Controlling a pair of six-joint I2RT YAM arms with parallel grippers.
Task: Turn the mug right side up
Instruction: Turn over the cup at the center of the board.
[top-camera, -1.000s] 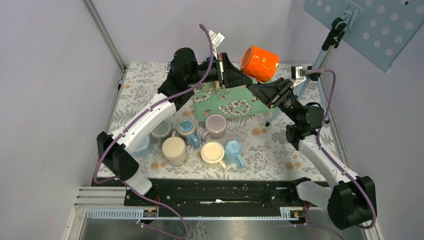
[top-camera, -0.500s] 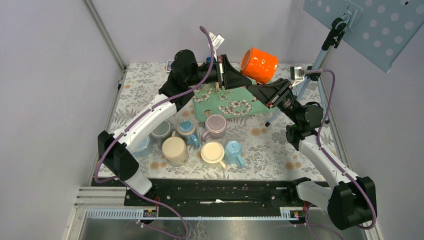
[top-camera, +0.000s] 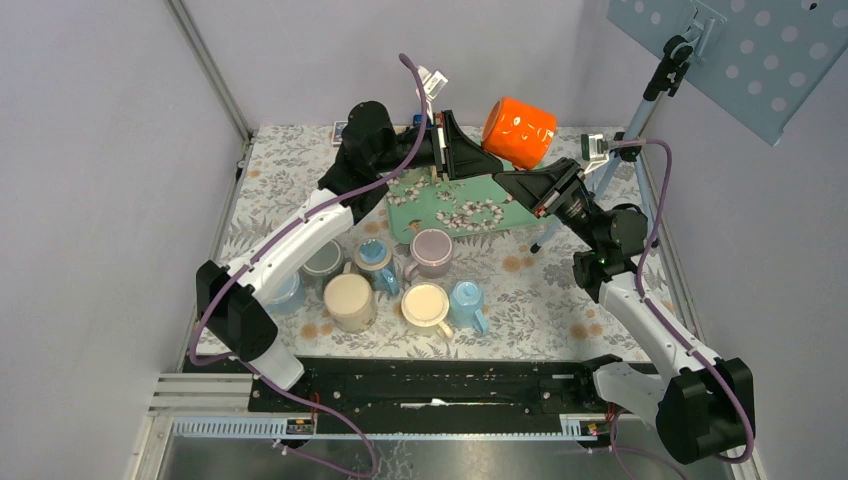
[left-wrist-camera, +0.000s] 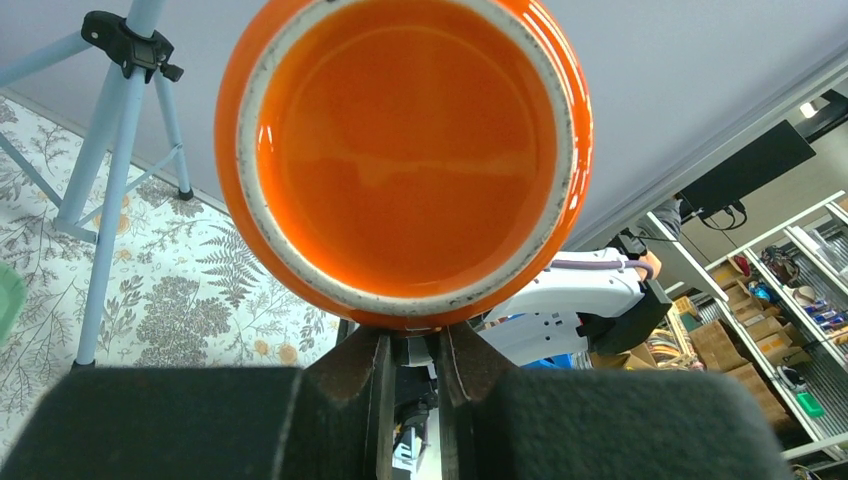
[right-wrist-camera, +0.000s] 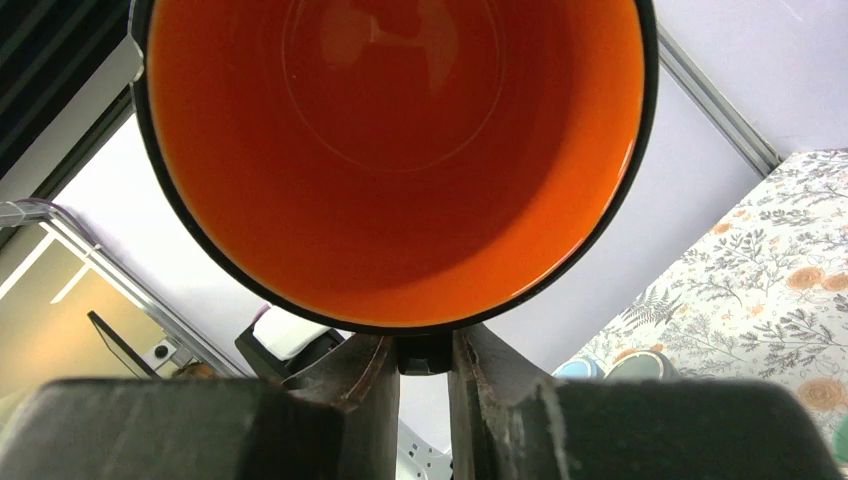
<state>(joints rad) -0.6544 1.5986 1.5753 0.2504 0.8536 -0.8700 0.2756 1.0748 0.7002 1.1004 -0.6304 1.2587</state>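
Observation:
The orange mug (top-camera: 520, 131) hangs in the air above the back of the table, tipped on its side. In the left wrist view its base (left-wrist-camera: 405, 150) faces the camera. In the right wrist view its open mouth (right-wrist-camera: 400, 140) with a dark rim faces the camera. My left gripper (top-camera: 492, 158) (left-wrist-camera: 410, 345) comes in from the left and is shut on the mug's handle. My right gripper (top-camera: 512, 174) (right-wrist-camera: 423, 350) reaches up from the right, its jaws shut on a dark piece just under the mug's rim. The handle itself is hidden.
A green floral tray (top-camera: 455, 205) lies tilted under the mug. Several other mugs stand in front of it, among them a mauve one (top-camera: 432, 250), a cream one (top-camera: 350, 300) and a blue one (top-camera: 468, 300). A tripod (top-camera: 620, 150) stands at the back right.
The right gripper's jaws have closed on the mug. The mug and both arms have shifted only slightly.

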